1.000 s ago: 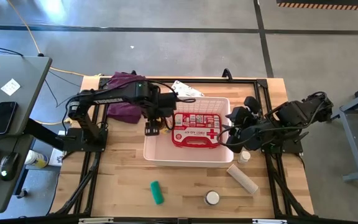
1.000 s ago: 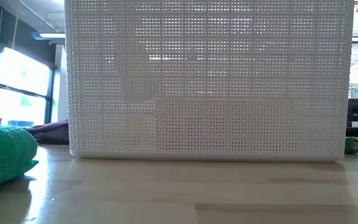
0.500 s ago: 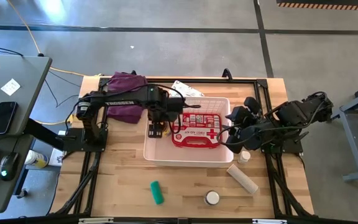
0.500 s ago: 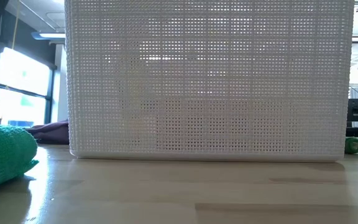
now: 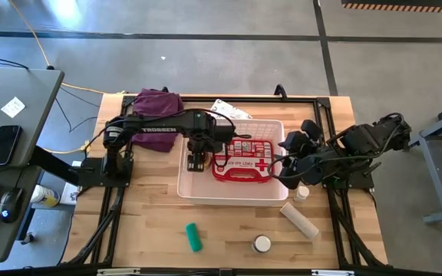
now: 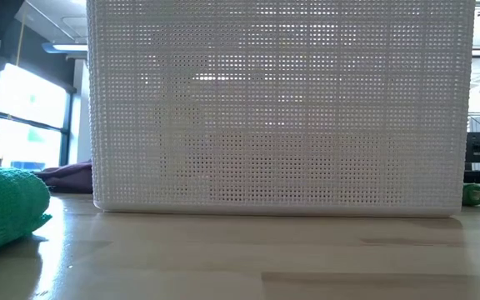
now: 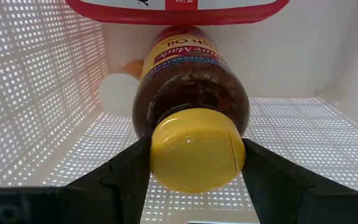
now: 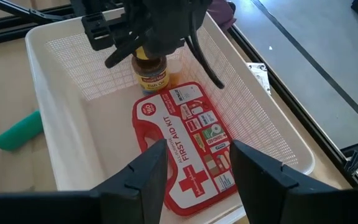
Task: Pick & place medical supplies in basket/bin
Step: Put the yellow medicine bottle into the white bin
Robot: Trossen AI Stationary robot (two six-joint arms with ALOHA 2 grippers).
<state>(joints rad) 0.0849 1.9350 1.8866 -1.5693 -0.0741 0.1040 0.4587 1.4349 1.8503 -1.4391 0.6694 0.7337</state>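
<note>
Amber bottle (image 7: 190,93) stands upright inside the basket (image 5: 271,195) beside the first-aid pouch (image 5: 242,159), clamped at its yellow cap by the left gripper (image 7: 194,163); right gripper (image 8: 193,163) idles empty, part-open.

Two dark jointed arms, white lettering along the left one, black cables, broad matte-black fingers.

A light wooden table (image 5: 152,215) with a black metal frame along its edges carries a white slotted basket (image 5: 229,193) near its middle. A purple cloth (image 5: 156,115) lies at the far left corner, with a white printed packet (image 5: 230,109) beside the basket's far side. Near the front edge lie a green tube (image 5: 194,237), a beige roll (image 5: 299,220), a round white-capped bottle (image 5: 262,244), and another small white-capped bottle (image 5: 302,193) just right of the basket.
</note>
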